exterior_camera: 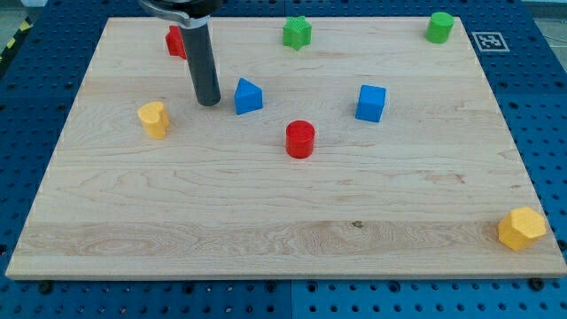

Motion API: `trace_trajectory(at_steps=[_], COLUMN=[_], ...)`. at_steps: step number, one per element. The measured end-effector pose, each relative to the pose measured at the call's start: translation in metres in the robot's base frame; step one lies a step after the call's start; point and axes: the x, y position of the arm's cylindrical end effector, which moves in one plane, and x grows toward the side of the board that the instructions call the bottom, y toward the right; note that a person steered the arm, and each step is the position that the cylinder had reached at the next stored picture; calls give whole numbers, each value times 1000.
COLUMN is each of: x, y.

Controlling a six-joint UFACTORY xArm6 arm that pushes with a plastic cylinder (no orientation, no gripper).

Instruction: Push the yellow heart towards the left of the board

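The yellow heart [154,119] lies on the wooden board [283,221] at the view's left, near the left edge. My tip [208,102] rests on the board a little to the right of and slightly above the heart, not touching it. A blue triangular block [248,96] sits just to the right of my tip. A red block [177,42] is partly hidden behind the rod near the view's top left.
A red cylinder [300,139] stands near the board's middle. A blue cube [371,103] is right of centre. A green star [297,33] and a green cylinder [439,27] sit along the top edge. A yellow hexagon [522,229] is at the bottom right corner.
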Motion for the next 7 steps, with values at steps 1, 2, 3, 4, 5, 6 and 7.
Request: trace_trajectory(at_steps=[1,2,3,4,5,6,7], x=[0,4,26,46,46,57,59], y=[21,30,34,36,36,32,7])
